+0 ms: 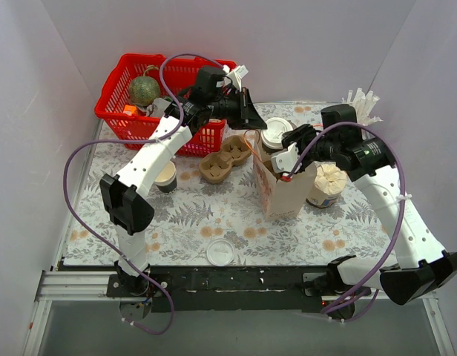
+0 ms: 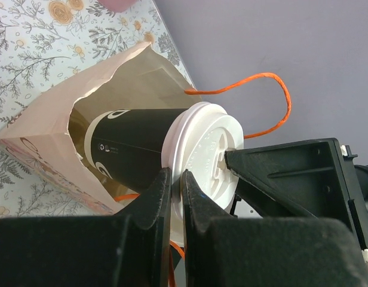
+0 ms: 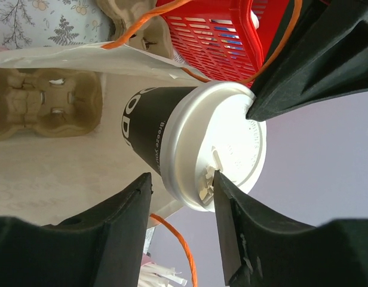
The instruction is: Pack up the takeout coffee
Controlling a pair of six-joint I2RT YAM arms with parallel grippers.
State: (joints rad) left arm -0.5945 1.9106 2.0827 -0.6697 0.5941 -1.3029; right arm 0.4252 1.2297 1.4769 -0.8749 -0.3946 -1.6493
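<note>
My left gripper (image 1: 257, 119) comes across from the red basket (image 1: 112, 95) to the lid's rim on the takeout coffee (image 1: 275, 133), which stands lid-up in the brown paper bag (image 1: 284, 194). My right gripper (image 1: 294, 145) sits just beside the lid's opposite edge.

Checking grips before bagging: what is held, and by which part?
The left gripper pinches the coffee cup by the rim of its lid; the right gripper is open around it.
</note>
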